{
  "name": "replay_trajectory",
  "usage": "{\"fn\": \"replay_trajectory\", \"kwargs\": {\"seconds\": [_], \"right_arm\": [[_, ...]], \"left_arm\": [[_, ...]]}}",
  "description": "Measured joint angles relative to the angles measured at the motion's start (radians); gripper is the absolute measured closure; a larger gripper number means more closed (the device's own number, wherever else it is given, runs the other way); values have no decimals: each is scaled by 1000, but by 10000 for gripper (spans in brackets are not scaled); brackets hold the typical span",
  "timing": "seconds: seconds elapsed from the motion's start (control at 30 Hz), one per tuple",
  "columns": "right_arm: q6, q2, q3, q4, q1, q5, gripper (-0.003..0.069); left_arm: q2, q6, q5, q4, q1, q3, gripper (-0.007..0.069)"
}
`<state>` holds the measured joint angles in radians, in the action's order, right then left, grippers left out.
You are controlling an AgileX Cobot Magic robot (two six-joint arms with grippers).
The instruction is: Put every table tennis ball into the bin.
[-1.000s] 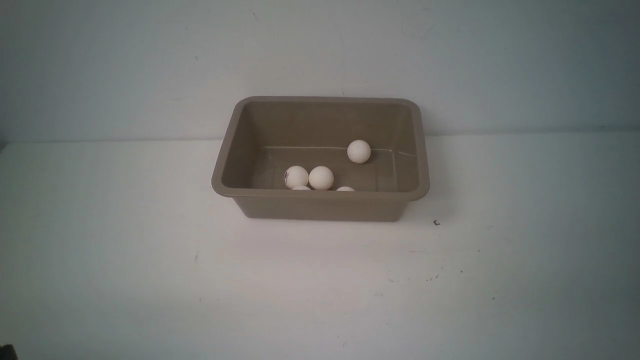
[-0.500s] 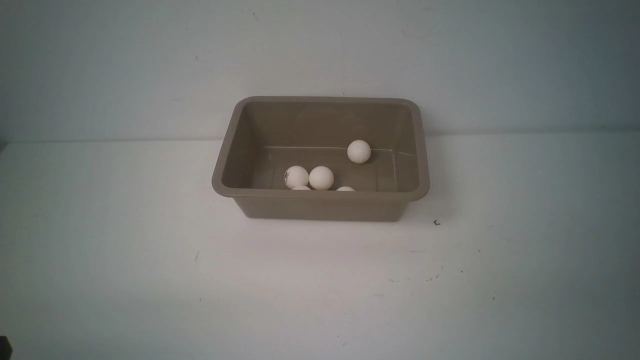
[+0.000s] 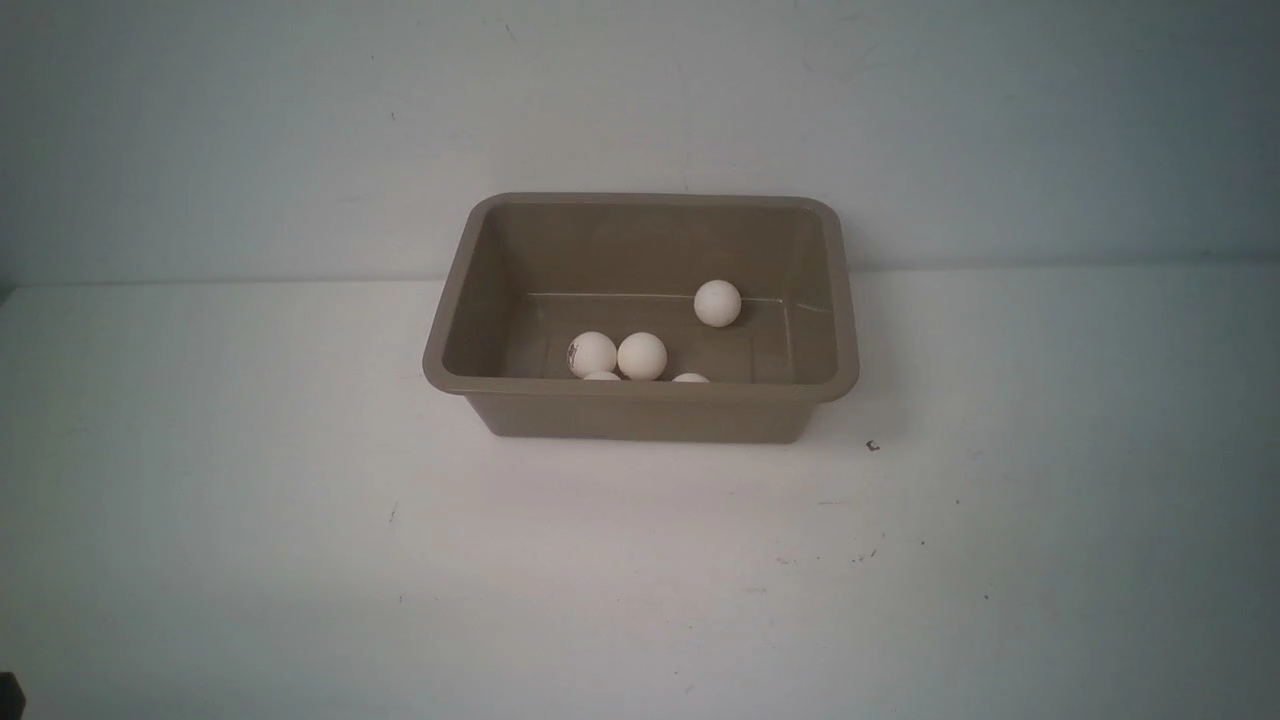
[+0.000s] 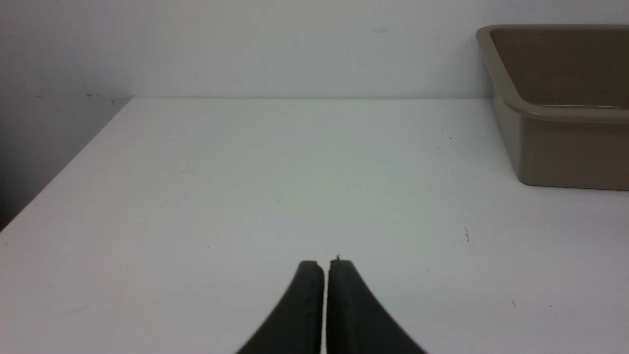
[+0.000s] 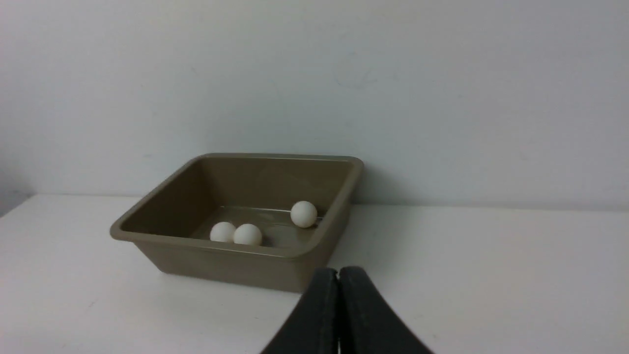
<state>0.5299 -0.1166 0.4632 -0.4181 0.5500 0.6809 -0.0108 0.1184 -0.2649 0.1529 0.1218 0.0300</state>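
On a scuffed white tabletop [image 3: 300, 480] against a plain pale wall [image 3: 640, 100], the bin [image 3: 640, 418] sits at the far edge holding all five balls [image 3: 642, 355], while the left gripper [image 4: 326, 265] and right gripper [image 5: 338, 273] hover closed and empty.

A dark object at the lower left corner of the front view [image 3: 8, 695] stays a small sliver, reaching slightly higher in the frame.
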Motion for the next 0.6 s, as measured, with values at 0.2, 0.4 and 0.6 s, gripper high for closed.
{"fn": "replay_trajectory", "kwargs": {"seconds": [0.2,0.4,0.6], "right_arm": [[-4,25,-277,12,-272,-260,675],[-4,80,-482,-18,-534,-588,675],[6,100,-491,-72,-636,-622,675]], "left_arm": [[0,0,0,0,0,0,629],[0,0,0,0,0,0,629],[0,0,0,0,0,0,629]]}}
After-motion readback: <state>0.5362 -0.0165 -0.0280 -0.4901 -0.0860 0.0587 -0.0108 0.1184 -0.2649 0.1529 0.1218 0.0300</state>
